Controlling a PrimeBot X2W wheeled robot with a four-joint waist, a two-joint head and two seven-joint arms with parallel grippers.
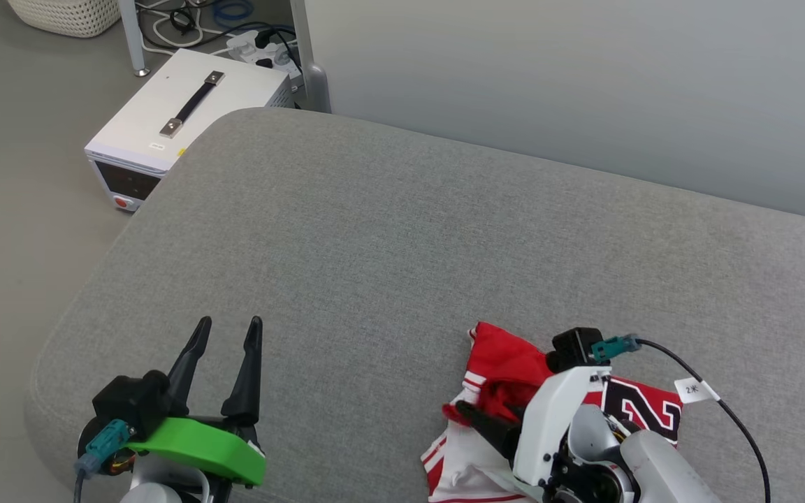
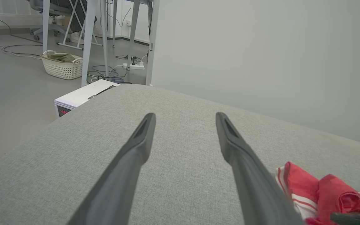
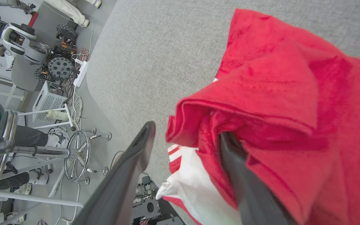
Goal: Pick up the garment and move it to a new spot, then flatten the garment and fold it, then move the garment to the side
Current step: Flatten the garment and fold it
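**Both grippers open, garment bunched at the cushion's near right**

The garment (image 1: 507, 356) lies crumpled on the grey cushion (image 1: 402, 244), close to the front edge on the robot's right. Red cloth is heaped on top. A white sleeve with red stripes spills toward the cushion's edge. Part of a black-and-white numeral shows on a flatter red panel beside the right arm, whose white housing covers the middle of the heap in the head view.

The right gripper (image 3: 187, 129) is down in the heap with its 2 fingers spread wide, not clamped. In the right wrist view, 1 finger (image 3: 239, 175) is tucked under a red fold and touches it. The other finger stands just beside the fold, with bare cushion behind it.

The left gripper (image 1: 229, 325) hovers over the cushion's near left part. Its jaws are wide apart with nothing between them, and it is well apart from the garment. In the left wrist view, the garment's red cloth and striped trim (image 2: 298, 181) show at the lower right, past this gripper's own right finger.

On the floor, off the cushion's far left corner, stands a white box (image 1: 186, 112) with a black handle. A pale basket (image 2: 62, 65) sits farther back among table legs and cables.
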